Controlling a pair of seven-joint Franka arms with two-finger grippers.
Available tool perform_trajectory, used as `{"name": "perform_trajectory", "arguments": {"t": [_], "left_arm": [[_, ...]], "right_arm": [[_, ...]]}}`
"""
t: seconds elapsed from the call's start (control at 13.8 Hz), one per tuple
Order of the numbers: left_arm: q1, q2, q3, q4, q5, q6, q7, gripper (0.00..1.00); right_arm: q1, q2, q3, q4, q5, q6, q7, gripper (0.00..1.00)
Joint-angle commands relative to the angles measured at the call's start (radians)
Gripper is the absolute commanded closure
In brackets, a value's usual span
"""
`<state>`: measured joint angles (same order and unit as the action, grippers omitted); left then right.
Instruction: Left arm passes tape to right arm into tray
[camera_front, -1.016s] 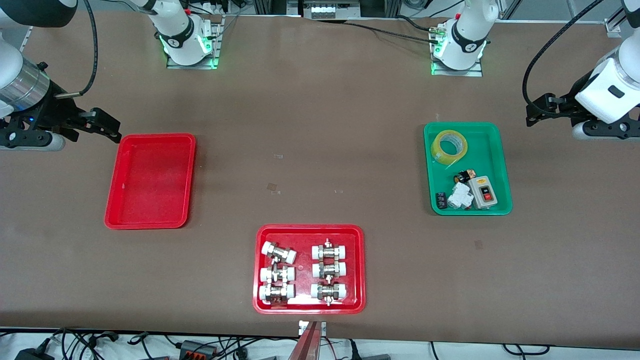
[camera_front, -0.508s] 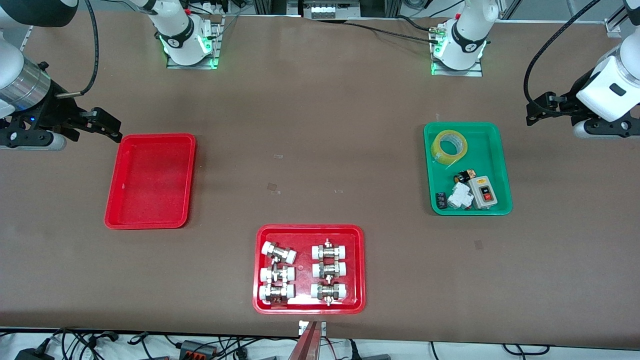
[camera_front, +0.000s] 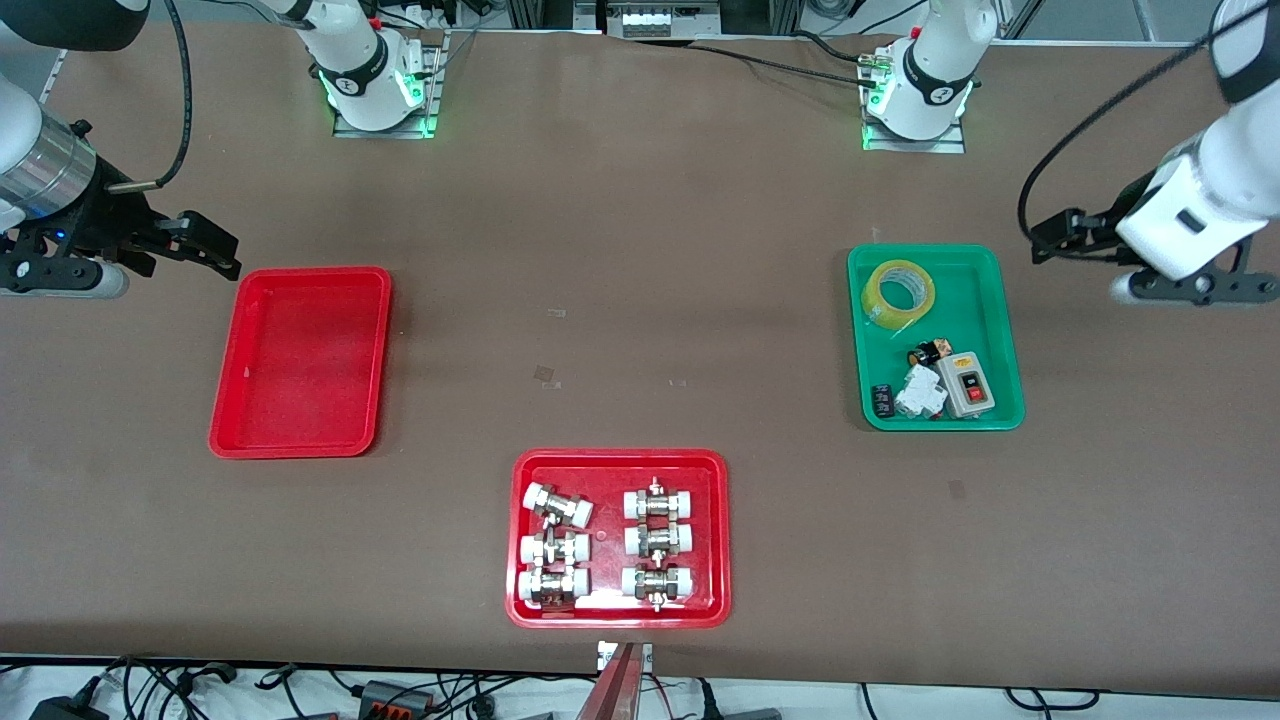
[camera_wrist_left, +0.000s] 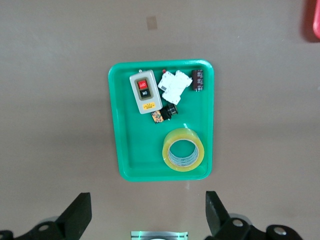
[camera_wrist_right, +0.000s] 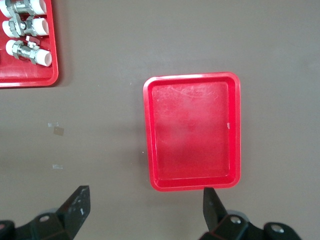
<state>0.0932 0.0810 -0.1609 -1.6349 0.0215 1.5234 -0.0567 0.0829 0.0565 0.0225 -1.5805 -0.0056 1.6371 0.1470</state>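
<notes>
The yellow tape (camera_front: 898, 292) lies flat in the green tray (camera_front: 985, 300), at the tray's end nearest the robots' bases. It also shows in the left wrist view (camera_wrist_left: 184, 156). My left gripper (camera_front: 1050, 238) is open and empty, up over bare table just off the green tray's edge (camera_wrist_left: 135, 145); in its wrist view the gripper (camera_wrist_left: 147, 212) has fingers wide apart. My right gripper (camera_front: 215, 250) is open and empty, over the table beside the plain red tray (camera_front: 300, 360). That tray (camera_wrist_right: 192, 132) is empty, just past the right gripper (camera_wrist_right: 145, 202).
The green tray also holds a grey switch box (camera_front: 965, 384), a white breaker (camera_front: 922, 390) and small dark parts. A second red tray (camera_front: 618, 458) with several white-capped metal fittings sits near the table's front edge, and its corner shows in the right wrist view (camera_wrist_right: 25, 80).
My left arm has moved a little toward the green tray. The right arm has barely shifted. The tape has not moved.
</notes>
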Motion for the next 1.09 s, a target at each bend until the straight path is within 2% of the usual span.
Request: {"name": "perform_trajectory", "arguments": {"t": [0.0,0.29,0.58,0.8,1.02], "left_arm": [[0.011,0.083,-0.005,-0.028,-0.012,0.05,0.011,0.0],[0.01,0.042,-0.034,-0.349,-0.012,0.265,0.009,0.0],[0.008,0.026,-0.046,-0.661,-0.012,0.625,0.009,0.0],[0.008,0.046,-0.048,-0.717,-0.009,0.664,0.009,0.0],[0.005,0.089,-0.048,-0.723,0.003,0.667,0.011,0.0]], "right_arm": [[0.008,-0.007,-0.006,0.008,0.001,-0.02,-0.001,0.0],[0.009,-0.007,-0.001,0.008,0.001,-0.019,0.014,0.0],[0.008,-0.007,-0.003,0.008,0.004,-0.019,0.014,0.0],[0.006,-0.007,-0.004,0.008,0.004,-0.019,0.014,0.0],[0.006,-0.007,-0.004,0.008,0.004,-0.02,0.014,0.0]]}}
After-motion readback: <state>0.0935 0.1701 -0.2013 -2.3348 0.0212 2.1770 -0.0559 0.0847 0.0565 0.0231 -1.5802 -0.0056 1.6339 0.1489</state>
